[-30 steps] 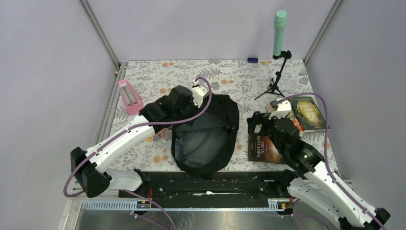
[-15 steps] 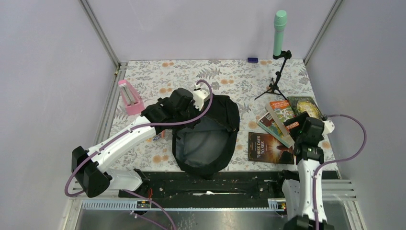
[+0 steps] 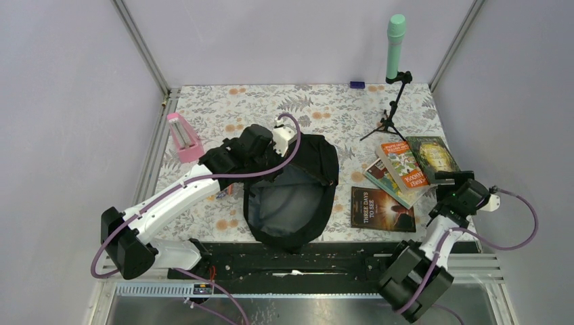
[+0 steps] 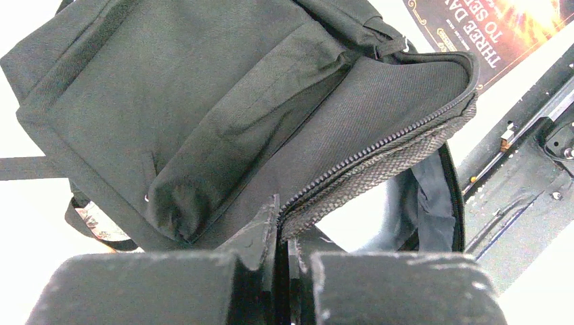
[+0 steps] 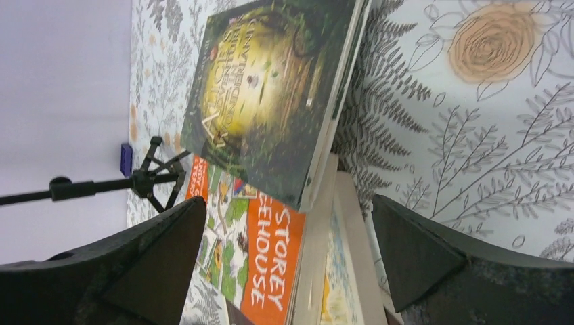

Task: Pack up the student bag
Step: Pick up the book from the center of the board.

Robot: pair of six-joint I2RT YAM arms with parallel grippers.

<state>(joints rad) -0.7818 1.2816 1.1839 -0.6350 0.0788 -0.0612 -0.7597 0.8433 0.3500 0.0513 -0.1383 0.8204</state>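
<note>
Floral desk: left fingers pinched on student bag rim; right fingers spread, empty, lower right; not straddling green book squarely.

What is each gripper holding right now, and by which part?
Left gripper pinches the student bag by the zippered edge of its open flap. Right gripper is open, holding nothing.

You are working with two arms, left arm and right arm, each wearing white shells over black joints. A purple cable is looping off each one. Matte black fingers are showing a grainy finish.
</note>
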